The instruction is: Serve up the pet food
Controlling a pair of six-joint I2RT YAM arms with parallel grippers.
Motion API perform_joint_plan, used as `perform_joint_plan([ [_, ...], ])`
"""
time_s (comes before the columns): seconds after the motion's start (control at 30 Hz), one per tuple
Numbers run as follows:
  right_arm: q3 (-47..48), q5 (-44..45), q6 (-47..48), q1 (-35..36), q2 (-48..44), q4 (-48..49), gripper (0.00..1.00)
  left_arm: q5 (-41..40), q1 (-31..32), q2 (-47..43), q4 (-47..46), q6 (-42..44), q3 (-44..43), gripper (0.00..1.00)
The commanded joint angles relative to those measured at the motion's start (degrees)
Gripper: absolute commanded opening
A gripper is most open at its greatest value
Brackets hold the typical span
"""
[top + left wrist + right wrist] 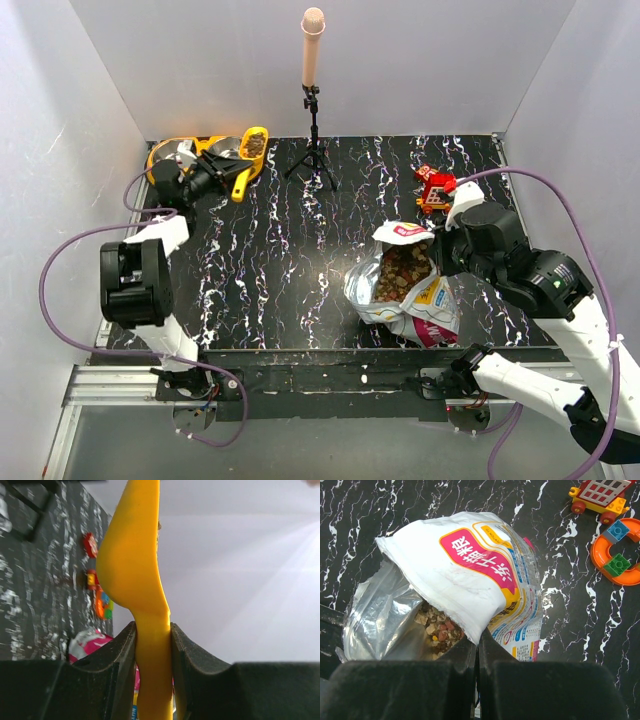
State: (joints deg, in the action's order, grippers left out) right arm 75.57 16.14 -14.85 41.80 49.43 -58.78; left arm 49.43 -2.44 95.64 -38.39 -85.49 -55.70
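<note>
Pinching the bag (470, 570) lip, the right gripper (477, 650) is clamped shut, and kibble (440, 627) is seen inside the propped mouth. Farther off, the scoop (250, 150) handle is clenched by the left gripper (152, 630), its load carried at the bowl (158, 152). A slow roll squarely over a cup (226, 150) is advised. The right steel bowl is mostly in view past the arm, and it is empty.
</note>
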Motion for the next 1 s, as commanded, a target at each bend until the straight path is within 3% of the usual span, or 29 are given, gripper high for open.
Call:
perform_joint_plan([
  [0.0,4.4,0.1,-0.1,0.1,-3.0,3.6,0.01,5.5,-4.5,4.5,-3.0,2.6,-5.2,0.00],
  [0.23,4.1,1.8,1.9,0.1,-3.6,3.1,0.01,4.5,-8.5,16.5,-8.3,-1.3,-9.8,0.00],
  [0.6,3.9,4.4,1.6,0.0,-2.1,3.8,0.01,3.0,-10.4,29.0,8.2,2.4,-23.2,0.00],
  [0.97,3.1,6.9,3.2,0.0,-1.9,4.1,0.01,-2.7,-10.6,31.9,34.9,7.5,-32.8,0.00],
])
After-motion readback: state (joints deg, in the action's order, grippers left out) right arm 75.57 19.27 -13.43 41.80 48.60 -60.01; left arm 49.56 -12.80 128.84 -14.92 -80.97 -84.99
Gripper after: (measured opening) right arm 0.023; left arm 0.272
